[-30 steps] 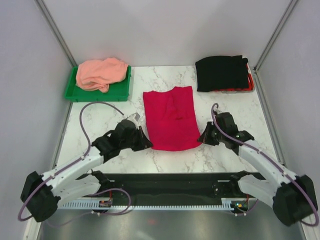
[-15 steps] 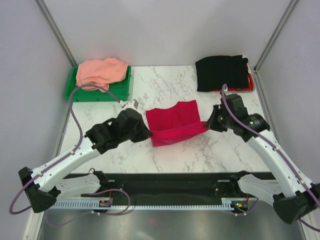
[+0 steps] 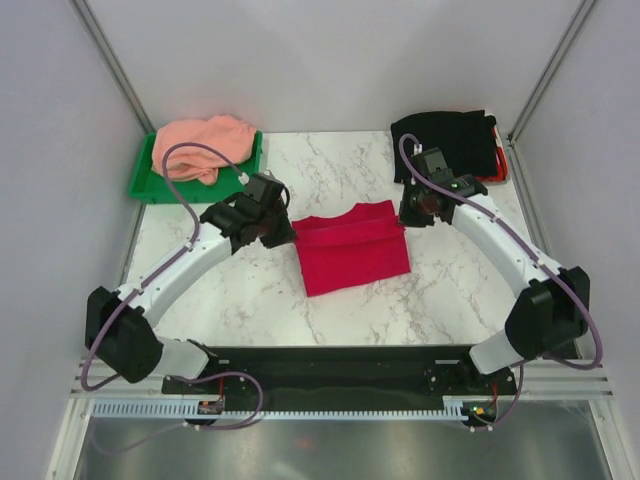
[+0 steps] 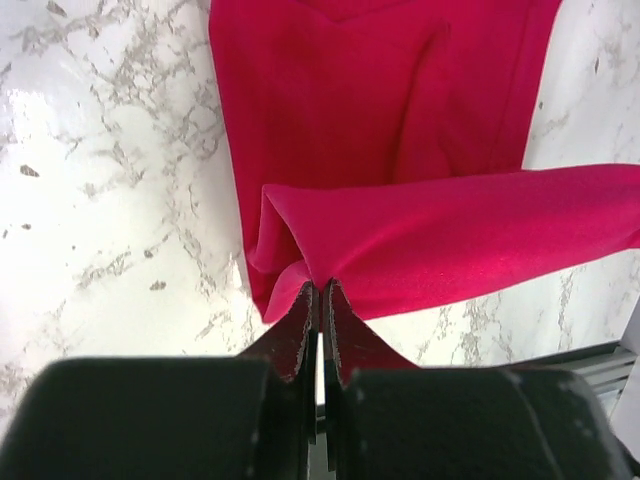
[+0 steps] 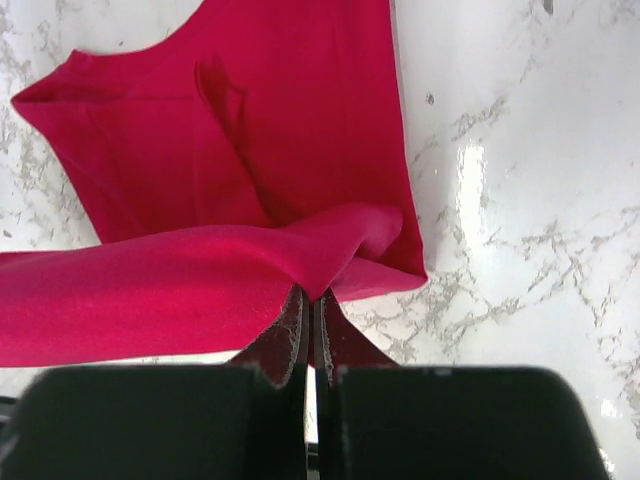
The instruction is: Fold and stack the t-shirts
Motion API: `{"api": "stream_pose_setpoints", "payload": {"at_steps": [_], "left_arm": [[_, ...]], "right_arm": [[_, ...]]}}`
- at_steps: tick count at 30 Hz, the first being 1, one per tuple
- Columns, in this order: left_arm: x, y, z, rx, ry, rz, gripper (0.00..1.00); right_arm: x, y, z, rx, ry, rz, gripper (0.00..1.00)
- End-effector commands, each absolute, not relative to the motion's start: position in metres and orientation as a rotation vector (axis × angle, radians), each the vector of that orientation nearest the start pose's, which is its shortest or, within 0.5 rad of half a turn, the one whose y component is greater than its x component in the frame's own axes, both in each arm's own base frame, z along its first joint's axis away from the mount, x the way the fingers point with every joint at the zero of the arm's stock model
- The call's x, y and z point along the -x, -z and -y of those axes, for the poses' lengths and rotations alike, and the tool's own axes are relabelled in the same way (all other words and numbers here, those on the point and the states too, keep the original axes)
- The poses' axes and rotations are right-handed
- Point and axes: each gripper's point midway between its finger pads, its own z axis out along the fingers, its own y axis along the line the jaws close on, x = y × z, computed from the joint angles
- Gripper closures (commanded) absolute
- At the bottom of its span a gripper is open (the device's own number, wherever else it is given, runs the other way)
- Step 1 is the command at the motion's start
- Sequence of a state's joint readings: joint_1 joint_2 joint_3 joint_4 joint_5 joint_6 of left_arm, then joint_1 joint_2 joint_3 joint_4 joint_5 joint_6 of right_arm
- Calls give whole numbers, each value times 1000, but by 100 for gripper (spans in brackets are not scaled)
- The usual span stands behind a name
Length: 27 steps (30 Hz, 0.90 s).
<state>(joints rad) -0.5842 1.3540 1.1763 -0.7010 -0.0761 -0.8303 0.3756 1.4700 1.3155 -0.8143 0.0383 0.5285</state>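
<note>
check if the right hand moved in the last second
Yes: the right hand went toward the far black t-shirt, carrying an edge of the crimson t-shirt.

left arm stretched forward and inward, left gripper pointing right, jaws pressed together, pinching red shirt fold. right arm stretched forward, bent inward, right gripper pointing left, jaws likewise clamped on same shirt. 2 grippers face each other.

crimson t-shirt half-folded at centre, pink t-shirt crumpled, black t-shirt folded flat.
</note>
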Motion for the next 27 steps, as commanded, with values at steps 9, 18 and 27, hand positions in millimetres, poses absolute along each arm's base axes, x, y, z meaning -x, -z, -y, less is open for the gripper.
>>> {"api": "stream_pose_setpoints", "payload": {"at_steps": [9, 18, 27], "left_arm": [[-374, -134, 191, 338, 456, -2552, 98], [-453, -49, 208, 364, 518, -2714, 0], [-427, -146, 203, 268, 572, -2529, 0]], "right_arm": [[-432, -128, -153, -223, -245, -2560, 100], [-485, -57, -154, -300, -202, -2600, 2], [-404, -86, -133, -275, -343, -2437, 2]]}}
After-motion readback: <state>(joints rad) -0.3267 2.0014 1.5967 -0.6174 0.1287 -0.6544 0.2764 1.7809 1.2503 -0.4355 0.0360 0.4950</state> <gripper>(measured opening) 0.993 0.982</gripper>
